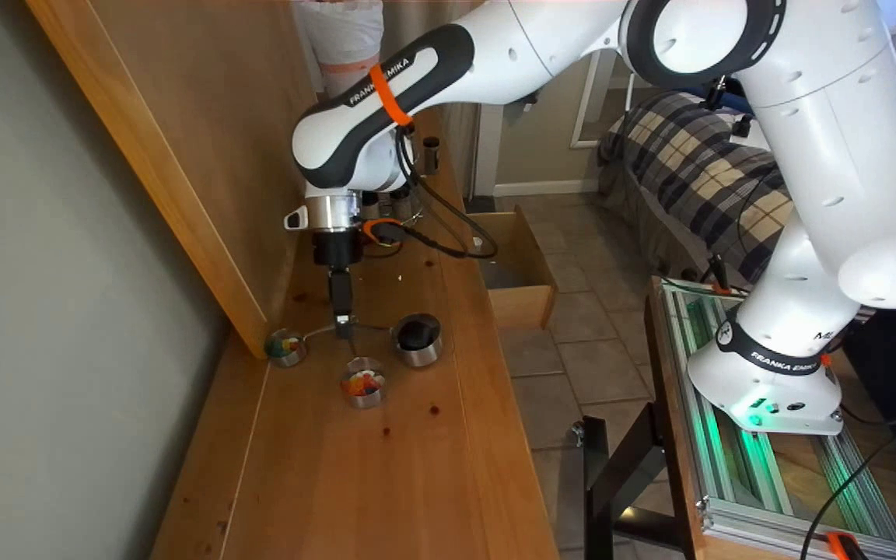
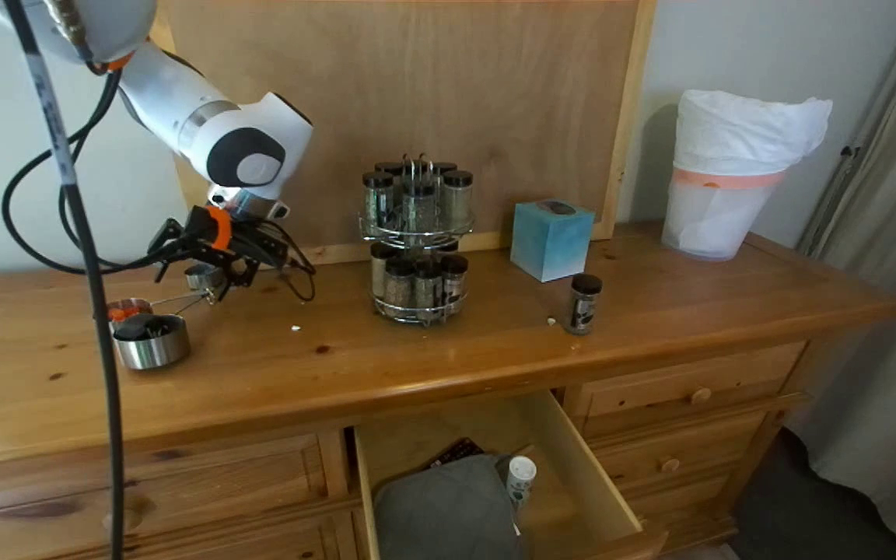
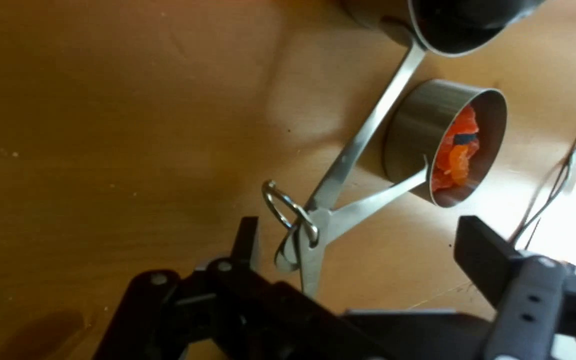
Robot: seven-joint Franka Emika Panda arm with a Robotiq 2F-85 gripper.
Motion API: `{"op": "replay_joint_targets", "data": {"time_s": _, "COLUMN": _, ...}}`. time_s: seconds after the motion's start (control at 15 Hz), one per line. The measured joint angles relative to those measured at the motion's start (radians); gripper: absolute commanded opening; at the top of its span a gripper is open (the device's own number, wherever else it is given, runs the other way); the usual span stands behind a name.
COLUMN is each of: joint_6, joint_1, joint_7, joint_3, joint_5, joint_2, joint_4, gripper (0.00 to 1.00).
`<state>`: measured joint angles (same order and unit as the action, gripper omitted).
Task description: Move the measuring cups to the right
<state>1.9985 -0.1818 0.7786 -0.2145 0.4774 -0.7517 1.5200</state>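
Measuring cups (image 3: 413,135): one set, three round steel cups, thin silver handles (image 3: 366,132) joined on one ring (image 3: 294,206). Set is on the tabletop (image 2: 261,350), left of the spice rack (image 2: 417,317) in an exterior view. Contents: one black stuff (image 1: 417,333), one orange-red pieces (image 3: 458,155), one green-and-yellow bits (image 1: 283,344). Tool (image 3: 358,230): fingers (image 3: 245,240) spread wide, nothing gripped, joined handle ends between them. Rack: two tiers, at least four jars (image 2: 457,201) each. Right of rack: one loose jar (image 2: 582,306), one blue box (image 2: 553,245), one lined bin (image 2: 712,222). Below rack: one pulled-out drawer (image 2: 584,474) with grey cloth (image 2: 448,505), one white-capped bottle (image 2: 520,478).
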Motion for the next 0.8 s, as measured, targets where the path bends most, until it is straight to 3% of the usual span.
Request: {"op": "replay_joint_targets", "data": {"time_s": 0.8, "joint_6": -0.034, "joint_1": -0.028, "joint_7": -0.098, "joint_3": 0.0, "joint_5": 0.162, "joint_2": -0.082, "joint_4": -0.051, "gripper": 1.0}}
